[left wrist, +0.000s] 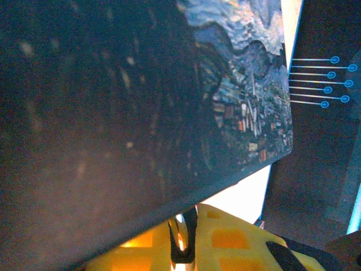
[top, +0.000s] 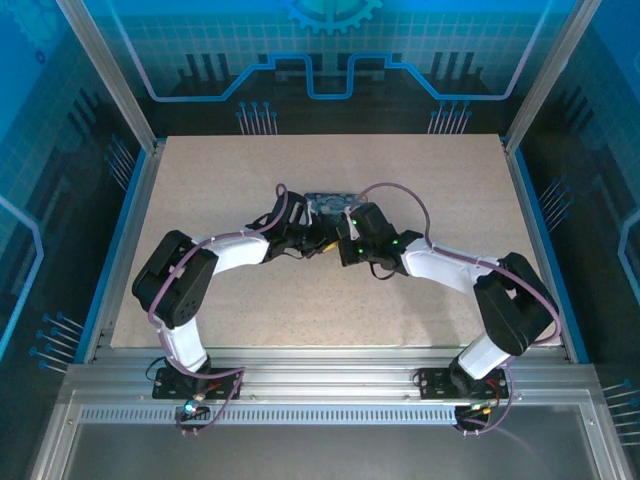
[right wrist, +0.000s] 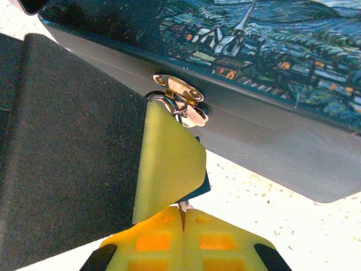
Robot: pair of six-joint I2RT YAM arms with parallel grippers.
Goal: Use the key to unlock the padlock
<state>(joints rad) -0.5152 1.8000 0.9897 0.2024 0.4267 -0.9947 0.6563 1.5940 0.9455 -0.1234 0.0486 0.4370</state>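
Padlock hangs at box clasp, closed right pincer nearby.

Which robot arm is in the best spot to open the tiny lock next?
Probably the right. The right gripper is shut, with its tip just short of the padlock hanging from the box clasp. The left gripper, also shut, faces the box's painted panel instead.

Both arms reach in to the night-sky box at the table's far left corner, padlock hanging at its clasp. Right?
No. The box sits near the table's middle, not its far left corner; the top view shows it. Left arm, right arm and padlock at the clasp are as said.
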